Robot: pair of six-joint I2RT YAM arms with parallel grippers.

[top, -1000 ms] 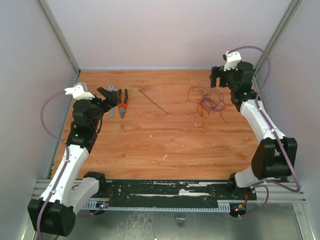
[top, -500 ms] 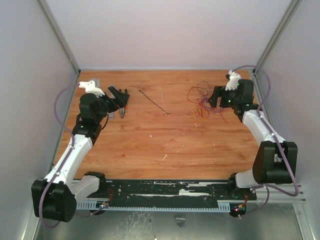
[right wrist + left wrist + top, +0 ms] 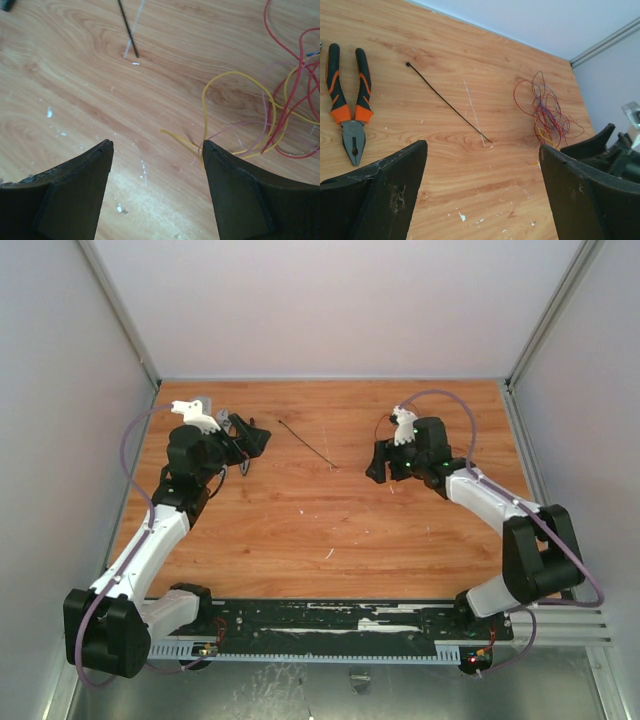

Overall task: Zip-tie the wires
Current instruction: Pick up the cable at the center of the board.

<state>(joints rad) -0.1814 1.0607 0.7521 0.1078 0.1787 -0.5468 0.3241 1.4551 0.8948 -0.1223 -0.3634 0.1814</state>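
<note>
left gripper [image 3: 482,145] has its jaws spread wide, with only bare wood between them. right gripper [image 3: 157,142] also has its jaws apart and holds nothing.

seen from overhead, a wood table [image 3: 330,530] fills the middle of the frame, with pale walls around it. left arm [image 3: 150,540] rises from the lower left and reaches toward the upper left of the table. right arm [image 3: 500,505] comes from the lower right and bends in to right of centre, its gripper low over the wood and pointing toward the left of the frame.

wires [image 3: 547,110] lie in a loose tangle on the table, upper right in the left wrist view. they are red, purple and yellow loops. in the right wrist view they fill the right side, and one yellow strand ends close to the right-hand fingertip. overhead, the right arm covers most of them.

pliers [image 3: 350,110] with orange and black handles lie at the left of the left wrist view, nose toward the bottom of the frame.

zip tie [image 3: 447,102] is a thin dark strip slanting from upper left down to centre, head at the upper left end. it lies flat between pliers and wires, touching neither.
</note>
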